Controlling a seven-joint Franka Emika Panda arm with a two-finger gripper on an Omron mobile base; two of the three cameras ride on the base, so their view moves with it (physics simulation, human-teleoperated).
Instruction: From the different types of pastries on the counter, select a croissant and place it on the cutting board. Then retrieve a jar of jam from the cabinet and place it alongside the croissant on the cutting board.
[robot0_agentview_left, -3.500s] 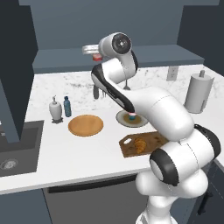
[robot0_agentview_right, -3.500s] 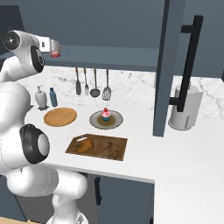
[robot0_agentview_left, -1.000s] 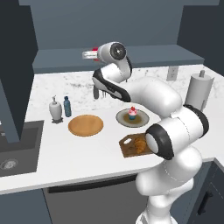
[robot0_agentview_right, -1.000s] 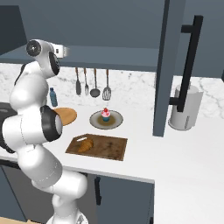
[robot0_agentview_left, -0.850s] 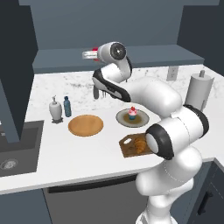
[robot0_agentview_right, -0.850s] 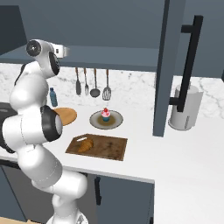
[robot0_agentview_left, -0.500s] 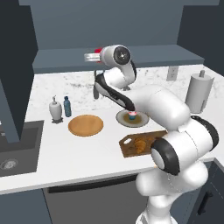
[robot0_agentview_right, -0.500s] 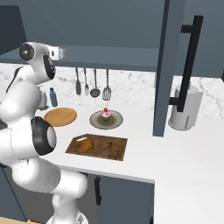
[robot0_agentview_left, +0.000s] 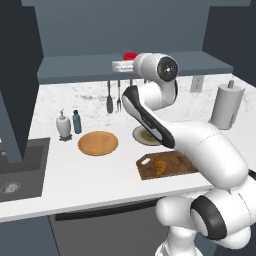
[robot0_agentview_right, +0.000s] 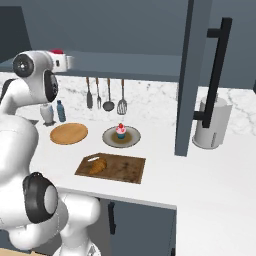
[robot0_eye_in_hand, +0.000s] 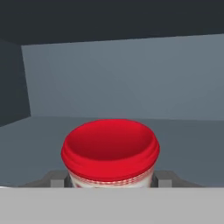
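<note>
The jar of jam (robot0_eye_in_hand: 110, 151), with its red lid and whitish label band, is held up off the cabinet's shelf ledge (robot0_agentview_left: 75, 67) and sits close between my finger tips. My gripper (robot0_eye_in_hand: 109, 179) is up at that ledge (robot0_agentview_left: 122, 65) (robot0_agentview_right: 62, 61) and looks shut on the jar, whose red lid (robot0_agentview_left: 131, 56) peeks over the hand. The croissant (robot0_agentview_left: 160, 165) (robot0_agentview_right: 97, 165) lies on the left end of the dark cutting board (robot0_agentview_left: 177, 165) (robot0_agentview_right: 122, 170). The pink cupcake (robot0_agentview_right: 120, 131) rests on a light grey plate with a brown centre behind the board.
A round tan wooden plate (robot0_agentview_left: 98, 143), a blue bottle (robot0_agentview_left: 76, 121) and a white dispenser (robot0_agentview_left: 62, 126) stand left of the board. Utensils (robot0_agentview_right: 105, 95) hang on the back wall. A paper towel roll (robot0_agentview_right: 212, 125) and an open cabinet door (robot0_agentview_right: 192, 75) are at the right, the sink (robot0_agentview_left: 20, 165) at the left.
The arm's elbow and upper links have swung about, while the hand has moved out from the cabinet with the jar. Croissant, board and cupcake have not moved.
</note>
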